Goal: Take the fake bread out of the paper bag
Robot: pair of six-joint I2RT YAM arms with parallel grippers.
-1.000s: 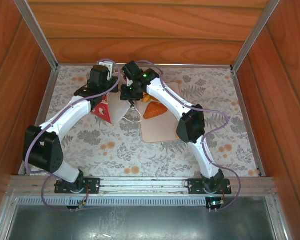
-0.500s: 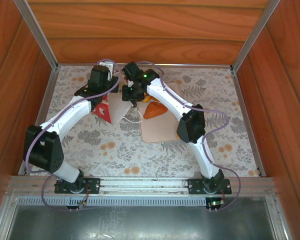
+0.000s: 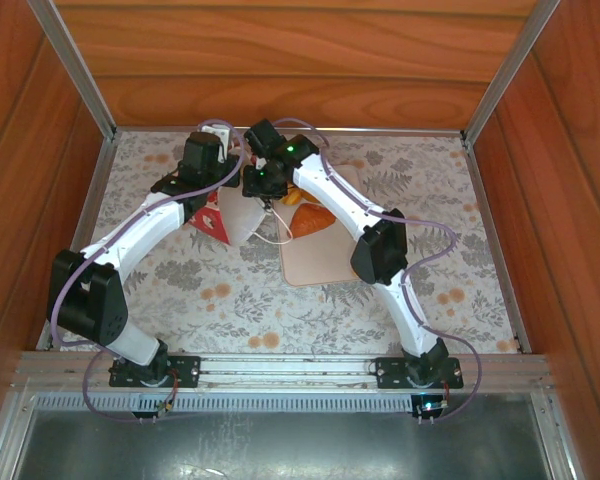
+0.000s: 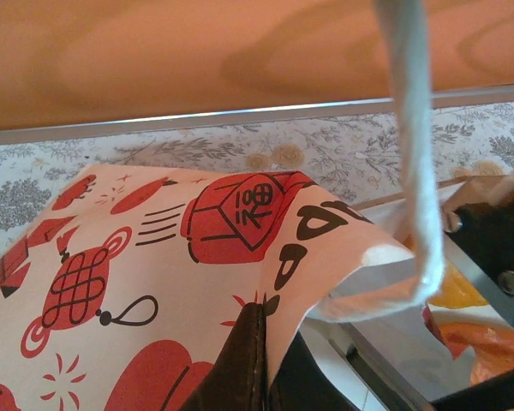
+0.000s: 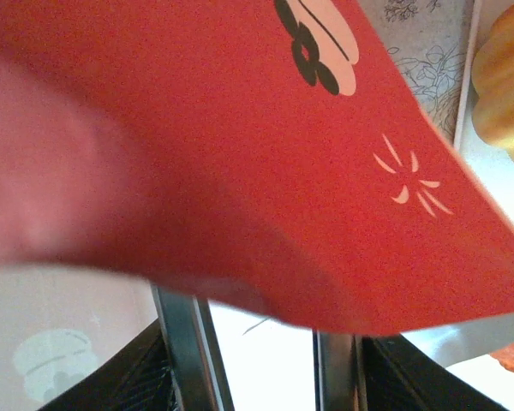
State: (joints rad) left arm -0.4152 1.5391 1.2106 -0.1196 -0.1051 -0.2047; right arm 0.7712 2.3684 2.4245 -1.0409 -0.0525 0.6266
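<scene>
- Pinching a fold of the paper bag (image 4: pixel 154 257) near its mouth, the left gripper (image 4: pixel 244 372) is clamped tight on the paper. If that thin fold tears or slips free, the bag drops and its mouth closes.
- The right gripper (image 5: pixel 257 364) sits right at the bag's mouth with its jaws apart and nothing seen between them. Its tips are hidden behind the bag's red paper, so a closing move could catch paper instead of a pastry.
- Some of the fake bread (image 3: pixel 310 220) lies outside the bag, just beside its mouth on the beige tray (image 3: pixel 315 265). I cannot tell how many pieces are inside the bag, so it could be let go with pastries in it.
- The bag appears tipped rather than upright, with its mouth toward the tray. A hard pull by either arm could drag it over the pieces beside it and push them off the tray.
- The white cord handle (image 4: pixel 411 128) hangs loose across the bag's mouth, close to the right gripper. It could snag a finger and drag the whole bag along.
- Both wrists crowd together over the bag, so a careless reach could knock one against the other and jolt the left gripper's hold.
</scene>
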